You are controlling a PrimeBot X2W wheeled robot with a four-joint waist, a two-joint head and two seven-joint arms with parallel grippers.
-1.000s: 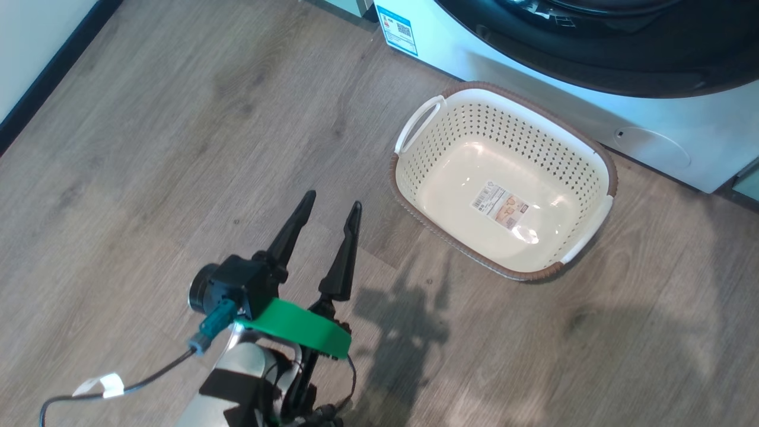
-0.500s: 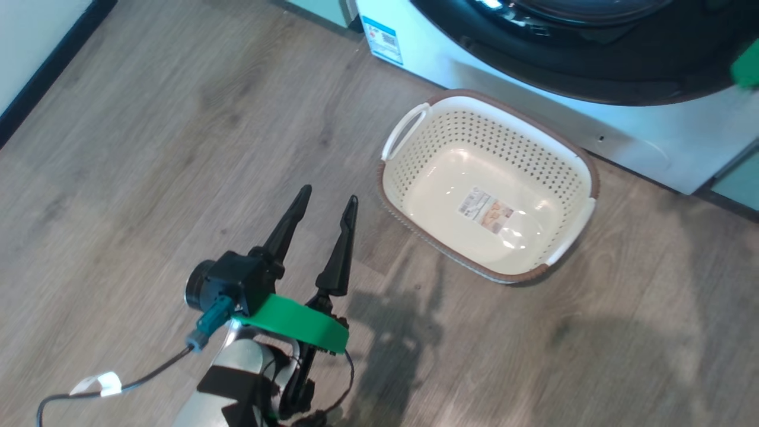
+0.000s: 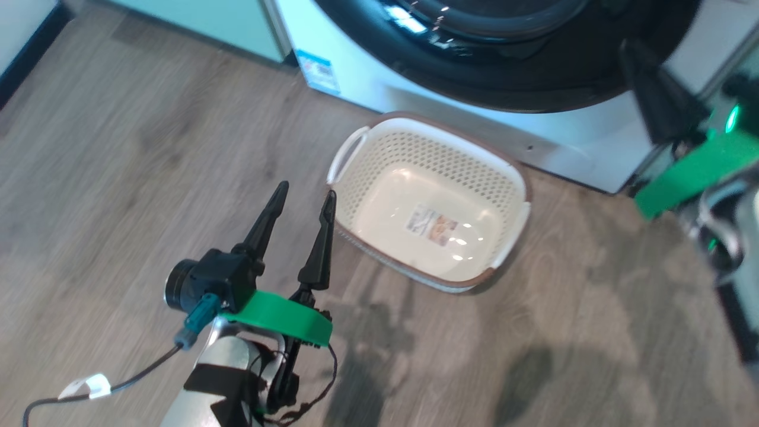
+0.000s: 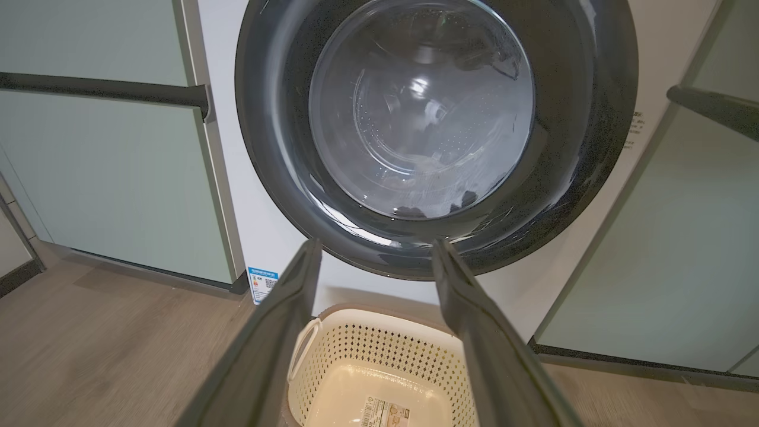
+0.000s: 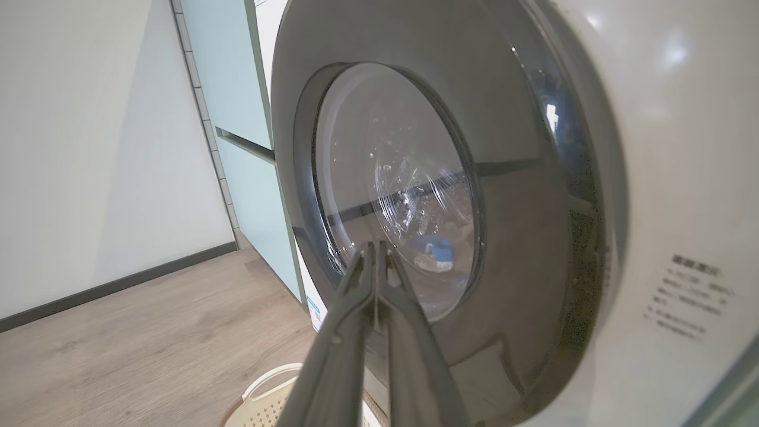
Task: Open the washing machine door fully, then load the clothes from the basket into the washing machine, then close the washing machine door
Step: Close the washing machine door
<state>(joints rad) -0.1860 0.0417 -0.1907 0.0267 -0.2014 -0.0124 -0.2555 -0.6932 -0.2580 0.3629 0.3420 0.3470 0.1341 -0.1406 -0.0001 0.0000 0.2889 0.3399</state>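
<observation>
The washing machine (image 3: pixel 367 77) stands at the top of the head view, and its door (image 4: pixel 569 196), with a black rim and glass bowl, lies flat against its front. Through the glass of the door (image 5: pixel 510 178) I see clothes (image 5: pixel 437 254), pale with a blue patch. The basket (image 3: pixel 362 154) sits empty on the floor before the machine, its label showing; it appears again as the basket (image 4: pixel 367 338). My left gripper (image 3: pixel 303 193) is open and empty, its right fingertip at the basket's near-left rim. My right gripper (image 3: pixel 633 50) is shut and empty by the door's lower right; in the right wrist view the right gripper (image 5: pixel 375 244) points at the glass.
Pale green cabinet panels (image 4: pixel 107 178) flank the machine on both sides, with a dark rail handle (image 4: pixel 101 92) on the left one. A white wall with dark skirting (image 5: pixel 107 148) runs along the left. Wooden floor (image 3: pixel 148 148) spreads to the left of the basket.
The head camera has swung, shifting the whole picture left and down. My right gripper has come into view at the right edge, shut. The left gripper stays open.
</observation>
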